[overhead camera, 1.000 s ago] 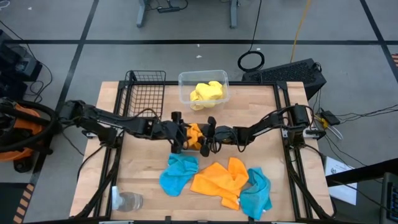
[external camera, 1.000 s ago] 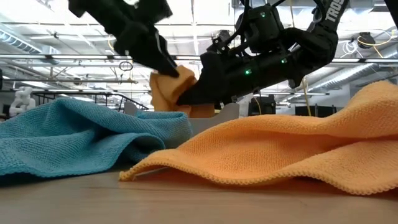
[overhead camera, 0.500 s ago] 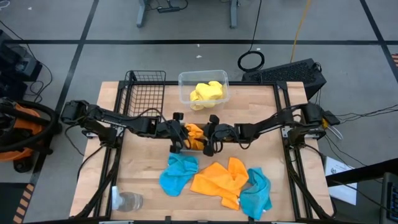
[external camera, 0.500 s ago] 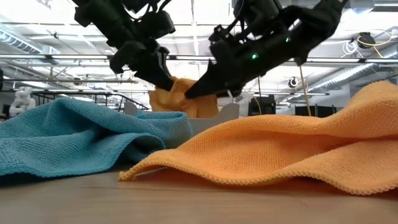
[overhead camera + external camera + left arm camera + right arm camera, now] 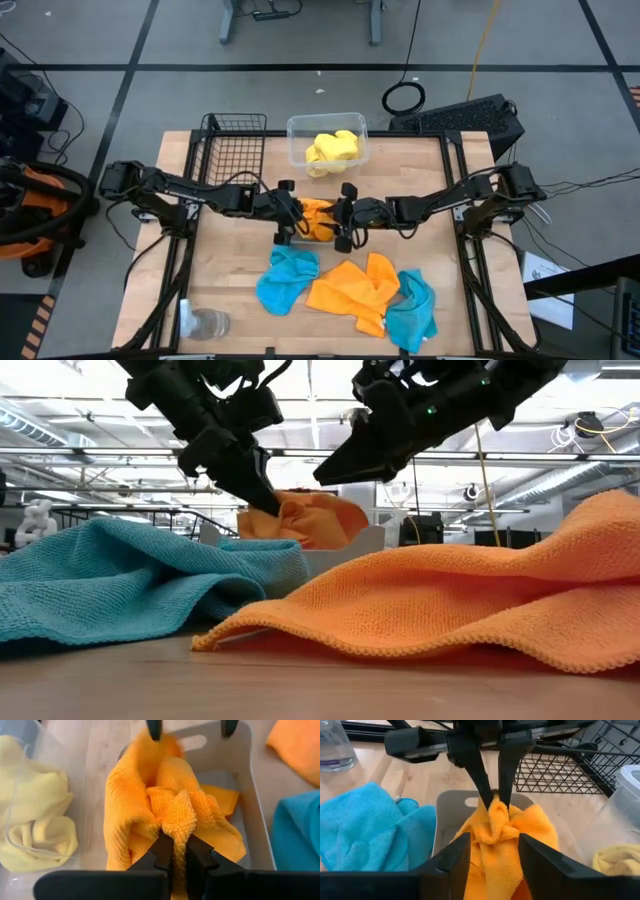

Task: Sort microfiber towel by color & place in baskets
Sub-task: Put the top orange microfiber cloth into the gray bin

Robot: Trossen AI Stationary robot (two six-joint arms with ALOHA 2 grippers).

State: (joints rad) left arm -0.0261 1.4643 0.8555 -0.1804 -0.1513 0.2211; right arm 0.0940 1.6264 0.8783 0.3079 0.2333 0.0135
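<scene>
Orange towel (image 5: 170,815): soft, light, floppy, bunched in the grey tray (image 5: 252,820) mid-table, pinched at a top fold by my left gripper (image 5: 174,851), my right gripper (image 5: 490,851) partly open just above it.

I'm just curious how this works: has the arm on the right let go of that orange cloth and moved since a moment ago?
Yes. In the low view the right gripper has lifted up off the orange towel, which the left gripper still pinches over the grey tray.
</scene>
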